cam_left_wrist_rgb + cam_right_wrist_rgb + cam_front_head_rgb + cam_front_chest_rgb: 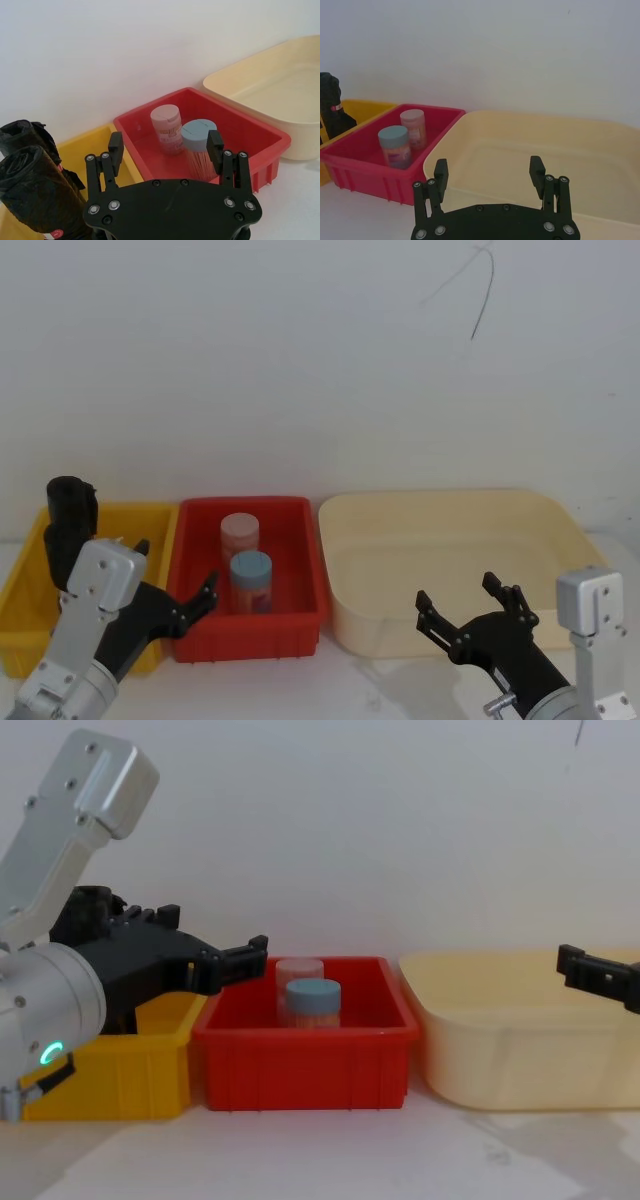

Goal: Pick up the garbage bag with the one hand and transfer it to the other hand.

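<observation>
Garbage bag (70, 502): I see it standing in the yellow bin (28, 575).
Left gripper (165, 142): spread, near that bin.
Right gripper (488, 167): spread, well apart from it.

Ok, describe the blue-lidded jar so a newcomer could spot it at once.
Three bins stand in a row by the white wall: a yellow bin, a red bin and a cream bin. The red bin in the middle holds two jars. Yours is the front jar with the pale blue lid, not the pink-lidded jar behind it.
</observation>
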Robot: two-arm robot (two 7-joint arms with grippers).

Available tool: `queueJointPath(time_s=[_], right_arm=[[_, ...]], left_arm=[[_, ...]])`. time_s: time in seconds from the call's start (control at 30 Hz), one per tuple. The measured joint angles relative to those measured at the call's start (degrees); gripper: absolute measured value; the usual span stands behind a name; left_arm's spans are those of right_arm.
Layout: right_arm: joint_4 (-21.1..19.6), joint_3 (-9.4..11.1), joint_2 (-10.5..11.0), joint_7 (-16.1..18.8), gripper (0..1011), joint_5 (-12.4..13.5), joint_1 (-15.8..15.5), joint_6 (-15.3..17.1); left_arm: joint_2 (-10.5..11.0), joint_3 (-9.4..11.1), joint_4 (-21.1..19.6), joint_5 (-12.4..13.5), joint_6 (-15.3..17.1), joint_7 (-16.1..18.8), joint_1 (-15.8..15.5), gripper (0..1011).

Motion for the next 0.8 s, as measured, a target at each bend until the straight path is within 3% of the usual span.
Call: queueJointPath(time_s=[0.27, 0.4, 0.8], right_arm=[[-1.2, 0.3, -0.3, 0.5, 1002, 0.9, 0.8, 1.8], [-2.4, 0.3, -0.6, 0.8, 1001, 1.6, 1.9, 4.0], [-5.7, -2.4, -2.5, 1.1, 1001, 2.4, 7.7, 13.9]], left_arm=[[0.0, -0.6, -2.1, -0.4, 2.5, -0.2, -0.4, 1001], [0.3, -1.3, -4.5, -1.0, 5.6, -0.4, -0.8, 1001], [2.1, -5.2, -11.6, -3.0, 14.2, -0.2, 0.0, 1001]])
